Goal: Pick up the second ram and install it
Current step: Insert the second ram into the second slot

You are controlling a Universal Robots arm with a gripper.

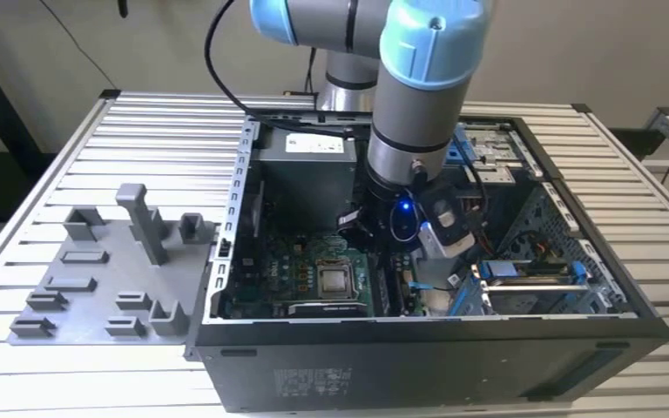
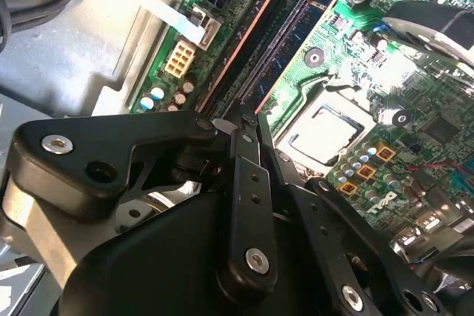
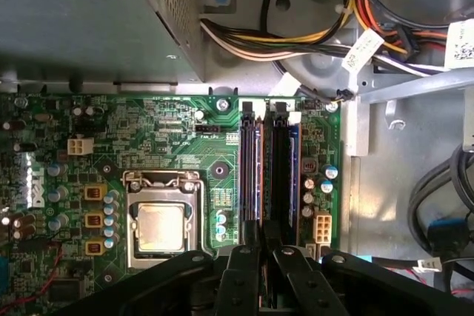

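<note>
First wrist view: gripper (image 3: pixel 261 260) sat low over the motherboard (image 3: pixel 178 135), jaws clenched, tips pressing the second ram (image 3: pixel 252 172), which was seated in its slot directly below them.

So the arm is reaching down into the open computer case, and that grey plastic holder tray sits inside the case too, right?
Not quite. The arm's gripper does reach down into the open computer case, above the green motherboard. But the grey holder tray is not inside: the exterior view shows it lying on the slatted table, outside the case, on the exterior view's left.
</note>
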